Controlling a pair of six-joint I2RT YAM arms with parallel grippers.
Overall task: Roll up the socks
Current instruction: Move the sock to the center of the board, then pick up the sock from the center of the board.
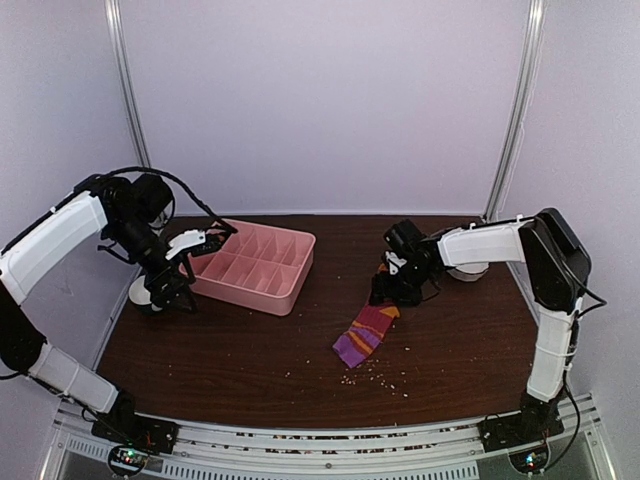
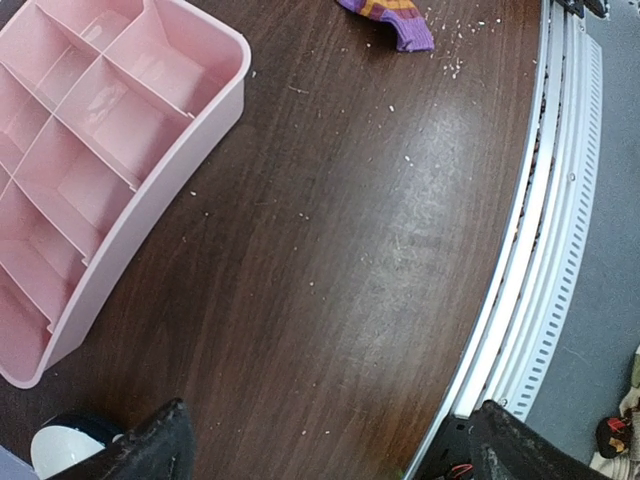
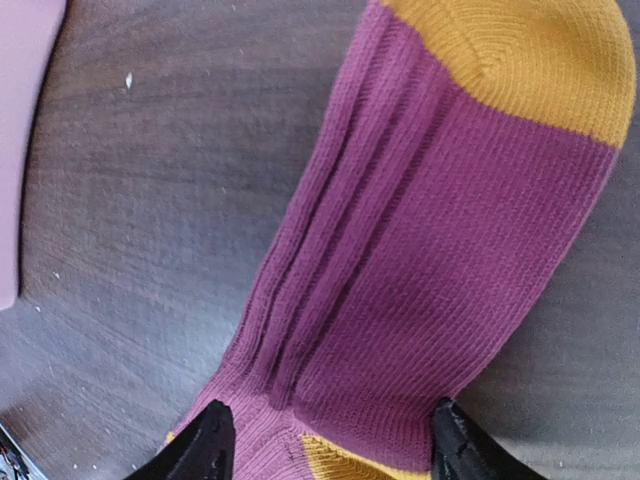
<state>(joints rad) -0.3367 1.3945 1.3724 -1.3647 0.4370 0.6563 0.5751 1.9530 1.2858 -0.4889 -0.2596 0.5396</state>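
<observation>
Top external | sock flat on dark surface, near pink divided tray | ribbed knit, banded purple, orange, dark red | right tool part open, tips straddling sock, nothing gripped | left tool wide open, empty

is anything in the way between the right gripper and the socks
Nothing visible does. The right gripper sits right over the socks, jaws apart either side of the fabric; the pink tray lies off to one side.

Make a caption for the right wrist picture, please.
Open right gripper over a purple and orange sock on the table.
</observation>
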